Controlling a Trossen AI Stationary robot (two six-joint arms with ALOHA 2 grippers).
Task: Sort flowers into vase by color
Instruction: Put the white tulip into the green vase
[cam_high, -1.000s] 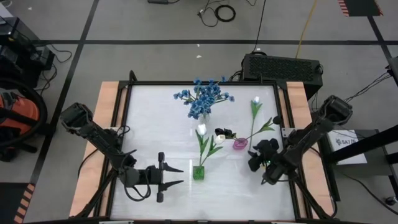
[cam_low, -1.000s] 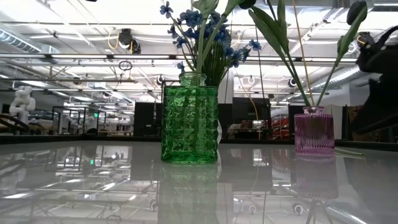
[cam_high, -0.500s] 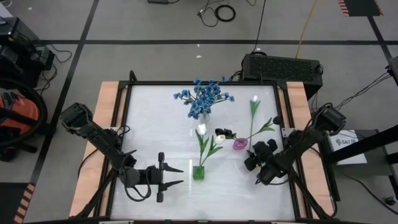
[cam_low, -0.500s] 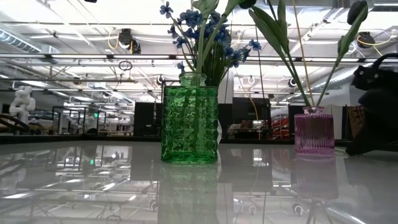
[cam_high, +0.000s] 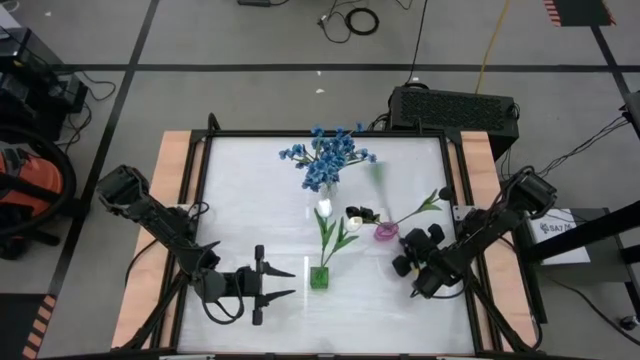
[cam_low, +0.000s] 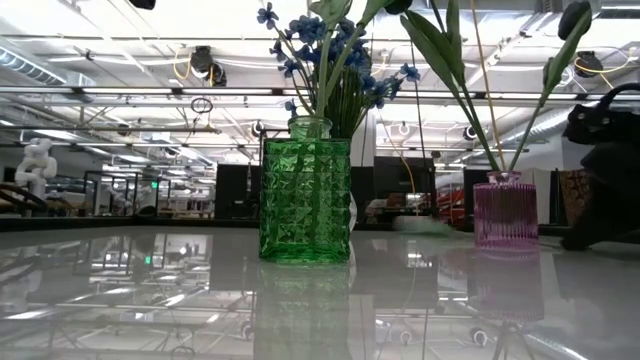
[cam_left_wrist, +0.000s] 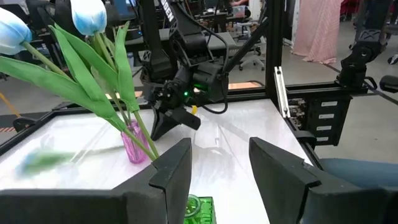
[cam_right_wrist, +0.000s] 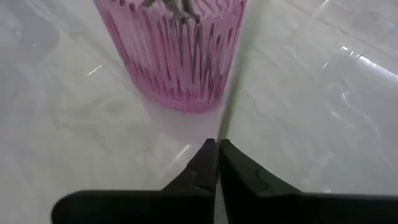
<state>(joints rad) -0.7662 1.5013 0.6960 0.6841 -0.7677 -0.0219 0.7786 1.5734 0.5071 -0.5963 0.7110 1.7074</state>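
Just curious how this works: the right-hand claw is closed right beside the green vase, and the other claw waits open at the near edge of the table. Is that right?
Not quite. The right claw is closed beside the pink vase, not the green one, as the right wrist view shows. The left claw does wait open.

Three vases (cam_high: 319, 277) mid-table — flowers (cam_high: 328, 158) inside

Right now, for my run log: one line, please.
right end effector: shut on green stem | by pink vase | left end effector: open, front left
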